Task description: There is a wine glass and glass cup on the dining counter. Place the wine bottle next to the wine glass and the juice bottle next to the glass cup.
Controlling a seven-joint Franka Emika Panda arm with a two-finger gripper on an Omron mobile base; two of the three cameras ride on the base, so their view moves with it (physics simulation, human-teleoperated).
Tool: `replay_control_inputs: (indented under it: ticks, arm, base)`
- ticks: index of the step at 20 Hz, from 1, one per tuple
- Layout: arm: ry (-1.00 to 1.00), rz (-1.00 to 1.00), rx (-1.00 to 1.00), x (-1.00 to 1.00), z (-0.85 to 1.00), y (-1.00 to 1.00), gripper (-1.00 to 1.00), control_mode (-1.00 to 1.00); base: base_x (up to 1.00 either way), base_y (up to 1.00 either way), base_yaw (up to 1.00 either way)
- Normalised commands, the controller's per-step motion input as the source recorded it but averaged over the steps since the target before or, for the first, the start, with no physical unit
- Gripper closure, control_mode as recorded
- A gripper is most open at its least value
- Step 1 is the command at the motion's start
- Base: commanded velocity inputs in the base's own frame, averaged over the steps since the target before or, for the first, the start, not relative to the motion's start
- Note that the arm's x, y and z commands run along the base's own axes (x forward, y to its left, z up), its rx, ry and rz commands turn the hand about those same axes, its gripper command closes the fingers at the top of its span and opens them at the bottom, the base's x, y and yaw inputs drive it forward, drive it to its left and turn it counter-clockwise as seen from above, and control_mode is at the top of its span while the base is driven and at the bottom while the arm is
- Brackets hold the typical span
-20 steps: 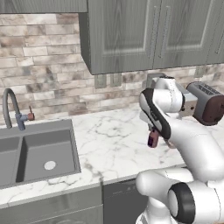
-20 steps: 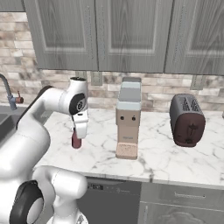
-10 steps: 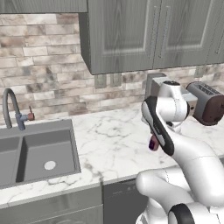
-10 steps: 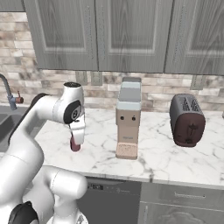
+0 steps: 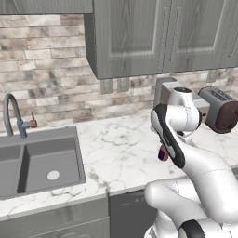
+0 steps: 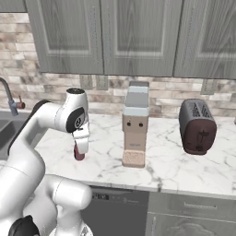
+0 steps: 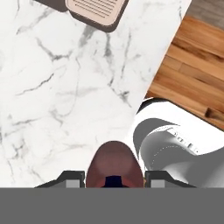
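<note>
My gripper (image 6: 80, 148) is shut on the juice bottle (image 6: 79, 155), a tiny stubby dark-red bottle. It hangs just above the marble worktop (image 6: 106, 161) backed by the brick wall, close to the front edge. In the left base view the juice bottle (image 5: 162, 154) peeks out below the hand, partly hidden by the forearm. In the hand view the juice bottle (image 7: 114, 164) sits between the two fingertips of the gripper (image 7: 114, 178), seen from above. The wine bottle, wine glass, glass cup and dining counter are out of view.
A beige coffee machine (image 6: 135, 131) stands just right of the bottle, with a dark toaster (image 6: 197, 126) further right. To the left are the sink (image 5: 37, 162) and faucet (image 5: 14, 116). Wall cabinets (image 6: 133, 37) hang overhead. Wooden floor (image 7: 192, 65) lies beyond the worktop edge.
The arm has folded and its upper links have swung over. The hand, still holding the juice bottle, has dropped slightly and drawn toward the worktop's front edge.
</note>
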Motion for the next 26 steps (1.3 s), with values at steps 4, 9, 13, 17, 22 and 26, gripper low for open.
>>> replay_control_inputs:
  ticks: [4, 9, 13, 17, 22, 26]
  arm:
    - [0.0, 0.0, 0.0, 0.0, 0.0, 0.0, 1.0, 1.0]
    - [0.0, 0.0, 0.0, 0.0, 0.0, 0.0, 1.0, 1.0]
    - [0.0, 0.0, 0.0, 0.0, 0.0, 0.0, 1.0, 1.0]
    - [0.0, 0.0, 0.0, 0.0, 0.0, 0.0, 1.0, 1.0]
    - [0.0, 0.0, 0.0, 0.0, 0.0, 0.0, 1.0, 1.0]
    - [0.0, 0.0, 0.0, 0.0, 0.0, 0.0, 1.0, 1.0]
  base:
    - [-0.6, 0.0, 0.08]
    - [-0.72, 0.0, 0.22]
    - [-0.54, 0.0, 0.49]
    - [-0.33, 0.0, 0.85]
    - [-0.09, 0.0, 1.0]
    - [-0.04, 0.0, 1.0]
